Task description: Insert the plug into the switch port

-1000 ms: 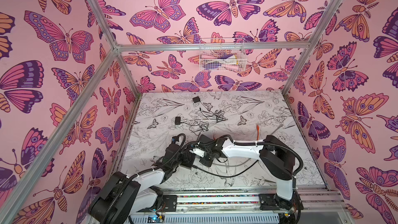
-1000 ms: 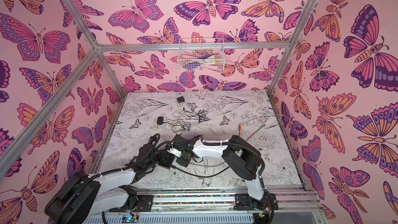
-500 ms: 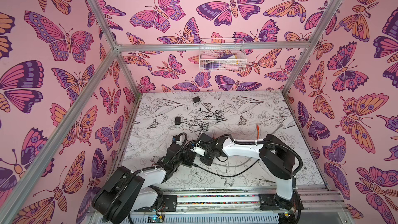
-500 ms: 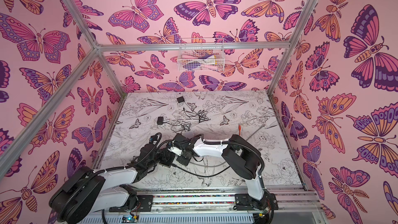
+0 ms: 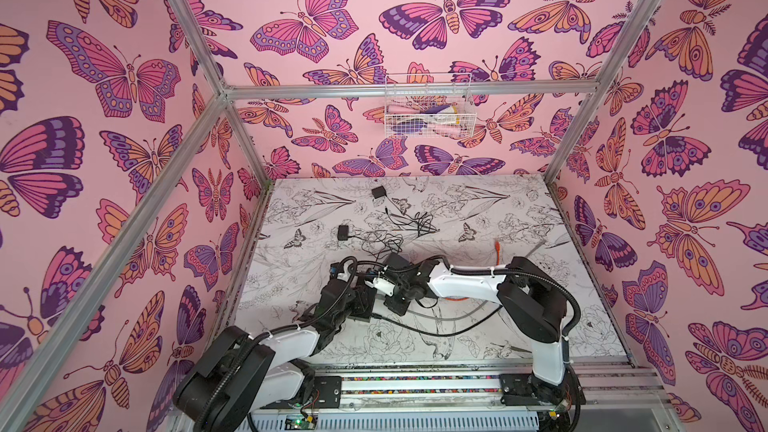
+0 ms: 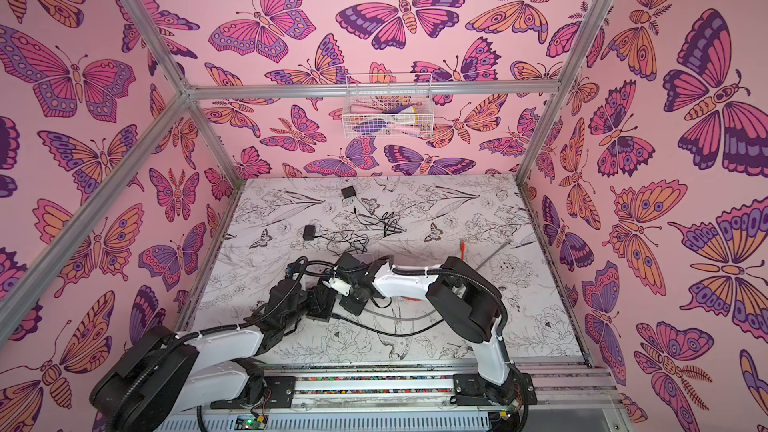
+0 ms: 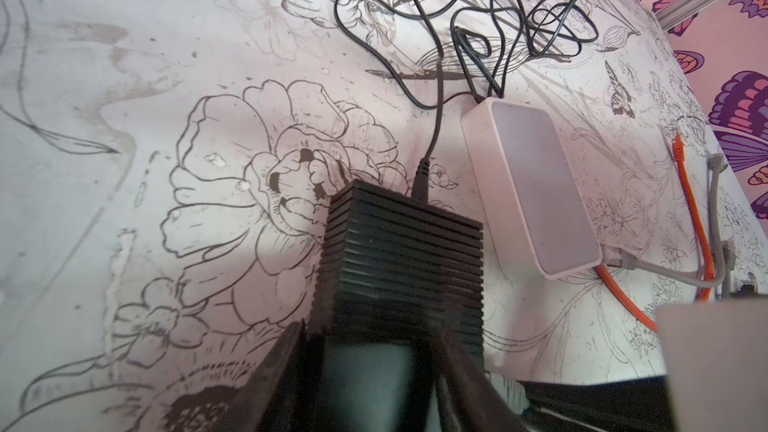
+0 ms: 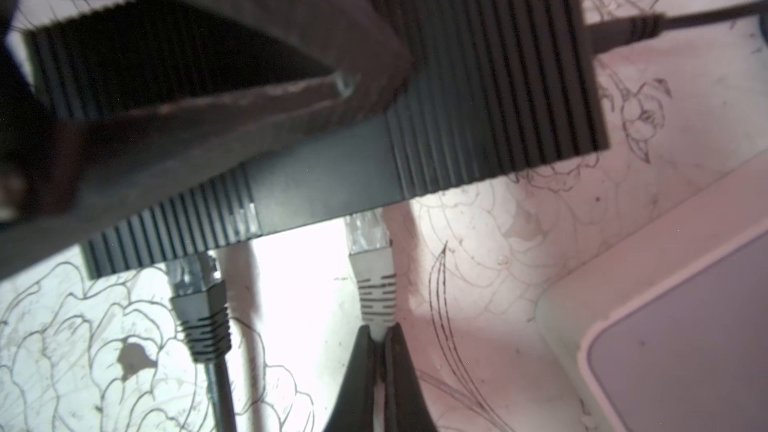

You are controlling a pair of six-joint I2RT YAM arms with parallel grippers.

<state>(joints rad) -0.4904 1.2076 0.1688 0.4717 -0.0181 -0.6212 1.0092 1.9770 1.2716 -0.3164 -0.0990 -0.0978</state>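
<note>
The left claw [image 7: 370, 332] lies over the top of the black ribbed switch [image 7: 399, 243], its jaws about halfway apart and pressed against the casing. The switch sits on the flower-printed desk [image 7: 104, 118], near the desk's front middle, where both arms meet in both top views. A black power lead [image 7: 432, 126] is plugged into the end of the switch away from the left wrist camera. In the right wrist view, the right claw [image 8: 379, 332] is pinched tight on the grey cable just behind the ribbed boot of the grey plug [image 8: 372, 272]. That plug points straight at the switch's port face, and its clear tip reaches the lower edge of that face. I cannot tell how far in it sits. Along the same face a second plug with a black boot [image 8: 199, 297] is in another port, apart from the grey one. A white box [image 7: 536, 189] lies just beside the switch, nearly parallel to it, with an orange cable [image 7: 690, 201] and another grey cable [image 7: 681, 278] running from its near end. Farther back on the desk lie two small black adapters [image 5: 378, 192] [image 5: 343, 231] and a tangle of thin black wire [image 5: 409, 222]. A white wire basket [image 5: 428, 105] hangs on the back wall.
</note>
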